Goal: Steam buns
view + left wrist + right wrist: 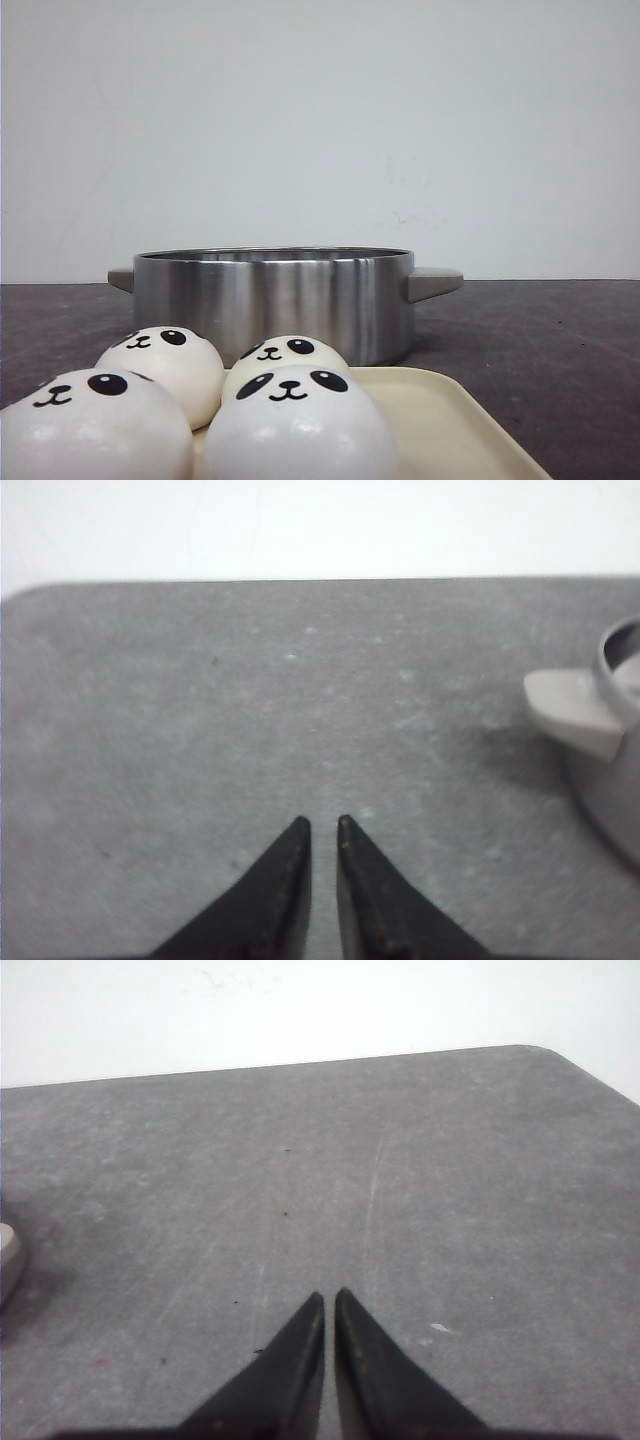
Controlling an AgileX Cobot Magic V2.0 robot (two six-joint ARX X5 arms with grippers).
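Buns (pixel 290 420) clustered lower left on cream tray (pixel 450 420), before steel pot (pixel 272 300). Left end effector (pixel 322 825) and right end effector (pixel 330 1298) both nearly together, empty, over grey table (pixel 250 700).

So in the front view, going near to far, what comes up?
Front buns → back buns, all on the cream tray → steel pot → white wall.

Four buns (pixel 290 425), one steel pot (pixel 275 300), one cream tray (pixel 450 420).
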